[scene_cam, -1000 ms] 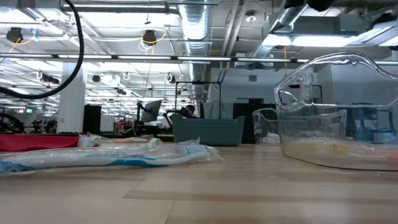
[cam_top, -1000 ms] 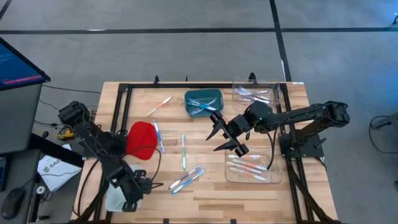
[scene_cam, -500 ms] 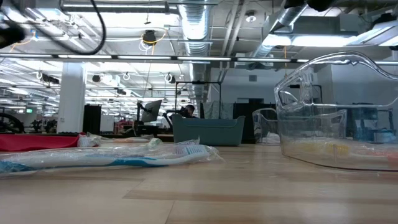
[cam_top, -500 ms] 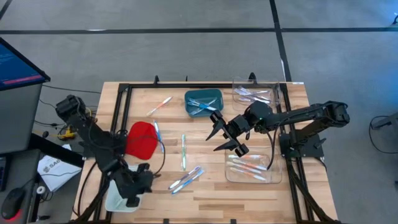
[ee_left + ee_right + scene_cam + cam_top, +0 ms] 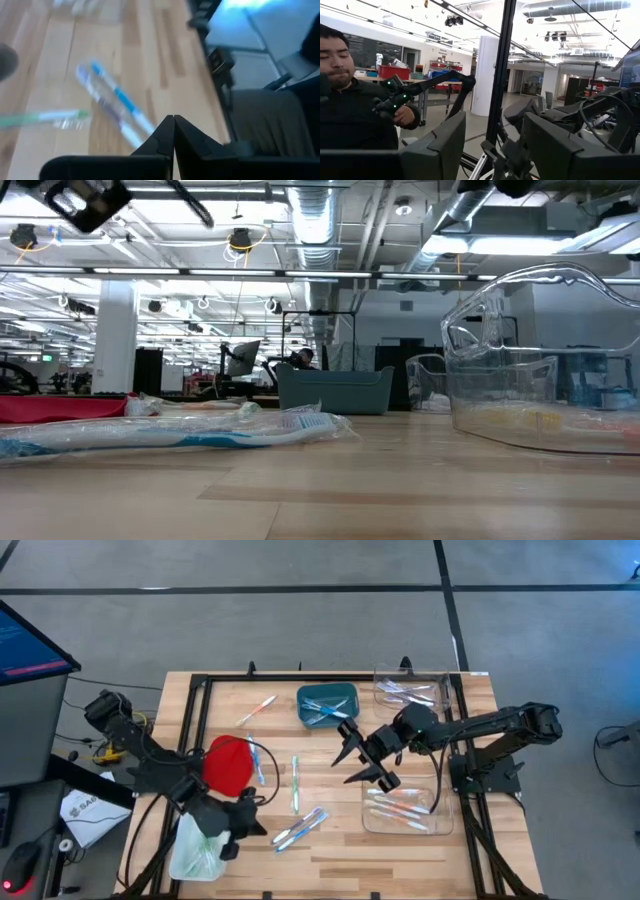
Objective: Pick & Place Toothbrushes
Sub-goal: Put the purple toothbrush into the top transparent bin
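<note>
High view: left gripper [image 5: 243, 818] fully closed, empty, near front-left bench [image 5: 400, 845] corner beside green tray [image 5: 192, 848]; right gripper [image 5: 362, 758] spread wide, empty, hovering mid-bench. Toothbrushes [image 5: 300, 828] loose near front edge, others [image 5: 294, 784] at centre, more in clear bin [image 5: 372, 815] by right edge. Recommended: open before descent, straddle one wrapped brush across its shaft. Low view: wrapped toothbrush [image 5: 190, 432] flat on bench, blue and white, crinkled film; likely slippery. Left wrist view: closed fingers [image 5: 170, 135] aimed at blue-white brushes [image 5: 112, 105], green one [image 5: 45, 117] alongside. Right wrist view: parted fingers [image 5: 445, 145], a person beyond the bench; no brushes visible.
</note>
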Controlling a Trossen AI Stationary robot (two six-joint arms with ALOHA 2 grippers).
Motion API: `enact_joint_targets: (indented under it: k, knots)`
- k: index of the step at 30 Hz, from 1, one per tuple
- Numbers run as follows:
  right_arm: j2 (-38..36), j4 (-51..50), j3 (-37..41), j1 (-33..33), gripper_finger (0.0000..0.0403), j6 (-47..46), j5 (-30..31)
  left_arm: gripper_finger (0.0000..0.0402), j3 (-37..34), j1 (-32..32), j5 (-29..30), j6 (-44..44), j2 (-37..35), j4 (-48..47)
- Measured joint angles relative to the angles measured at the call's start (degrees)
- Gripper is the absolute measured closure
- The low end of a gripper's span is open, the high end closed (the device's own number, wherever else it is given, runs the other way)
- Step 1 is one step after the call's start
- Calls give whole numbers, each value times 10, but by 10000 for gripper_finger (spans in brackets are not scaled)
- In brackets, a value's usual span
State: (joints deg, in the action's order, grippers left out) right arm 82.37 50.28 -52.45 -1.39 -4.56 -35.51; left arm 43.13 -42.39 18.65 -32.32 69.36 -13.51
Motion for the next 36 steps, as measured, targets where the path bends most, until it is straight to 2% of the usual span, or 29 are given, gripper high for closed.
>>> enact_joint_targets:
  k: [6, 9, 15, 22, 30, 33, 36]
  knots:
    - [0, 13, 0, -24, 208, 0, -3, 401, 0, 0, 2, 74, 8, 97]
    - [0, 33, 0, -40, 206, 0, -5, 401, 0, 0, 23, 108, 20, 132]
    - [0, 24, -7, -55, 209, -54, -5, 401, 0, 1, 53, 111, 59, 136]
    - [0, -166, -68, -58, 206, -15, 5, 401, 0, 19, 59, 97, 105, 141]
    - [0, -427, -150, -100, 209, 44, 190, 402, 0, 52, 60, 91, 159, 181]
    - [0, -473, -170, -120, 207, 62, 221, 402, 0, 63, 60, 78, 194, 211]
    - [0, -482, -178, -142, 206, 79, 223, 402, 0, 63, 77, 82, 231, 238]
